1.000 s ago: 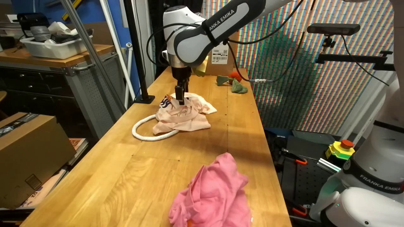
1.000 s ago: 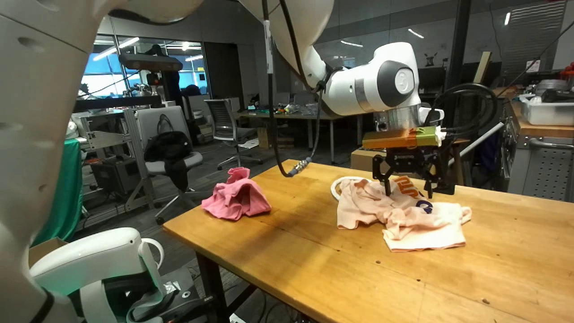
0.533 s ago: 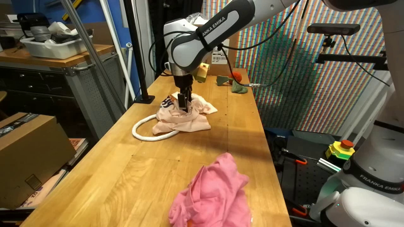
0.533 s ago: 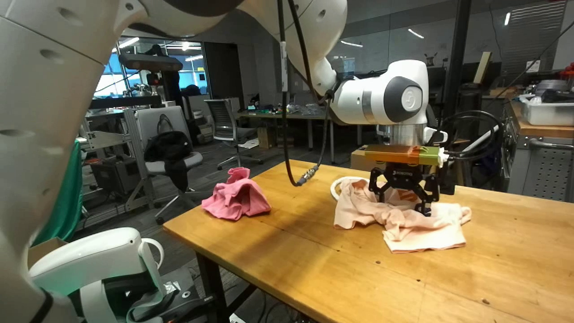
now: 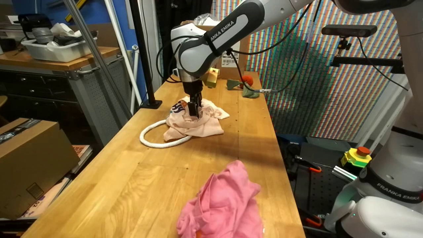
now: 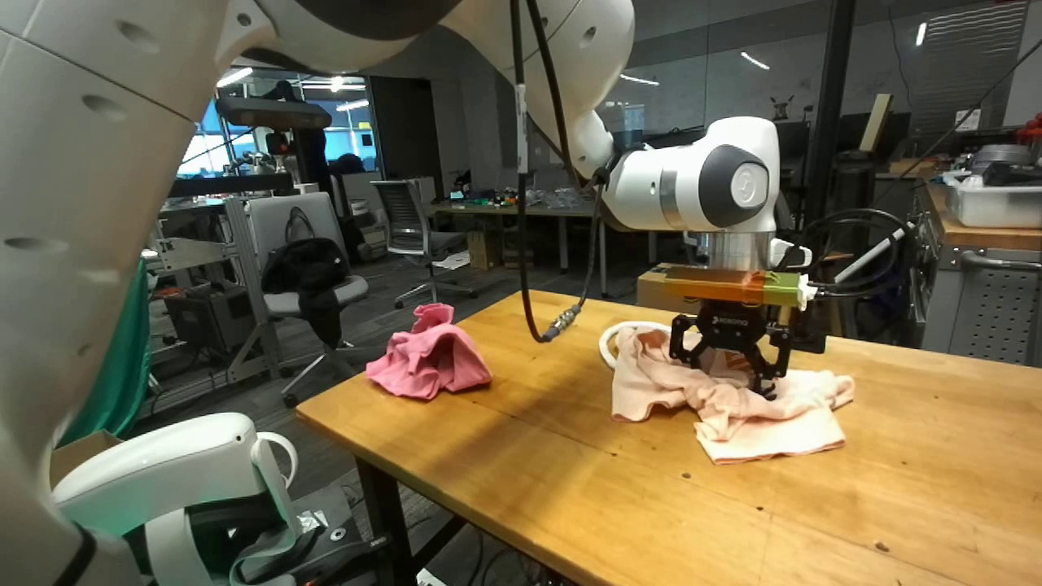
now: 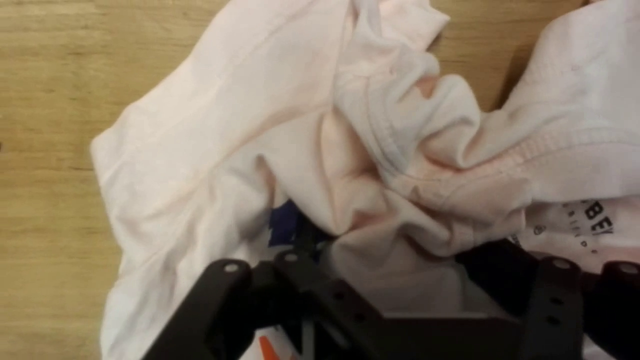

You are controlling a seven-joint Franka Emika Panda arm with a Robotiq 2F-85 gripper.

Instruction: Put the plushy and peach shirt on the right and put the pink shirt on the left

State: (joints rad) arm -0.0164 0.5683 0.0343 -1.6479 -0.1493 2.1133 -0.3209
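Observation:
The peach shirt point(image 5: 208, 127) lies crumpled on the table in both exterior views point(image 6: 777, 431) and fills much of the wrist view point(image 7: 215, 125). My gripper point(image 5: 195, 114) points down into it. In an exterior view the gripper point(image 6: 727, 378) has its fingers apart, with the tips sunk in the folds. In the wrist view cloth bulges between the open fingers point(image 7: 400, 257); the tips are partly hidden. The pink shirt point(image 5: 221, 205) lies bunched at the other end, also in an exterior view point(image 6: 427, 362). An orange and green soft object point(image 5: 246, 81), apparently the plushy, lies at the far end.
A white rope ring point(image 5: 155, 144) sticks out from under the peach shirt, also in an exterior view point(image 6: 606, 346). A black post point(image 5: 150, 102) stands at the wooden table's point(image 5: 158, 185) edge. A cardboard box point(image 5: 233, 62) stands behind the plushy.
My gripper has moved down from above the peach shirt into its folds. The peach shirt and rope ring have shifted slightly. The pink shirt and plushy have not moved.

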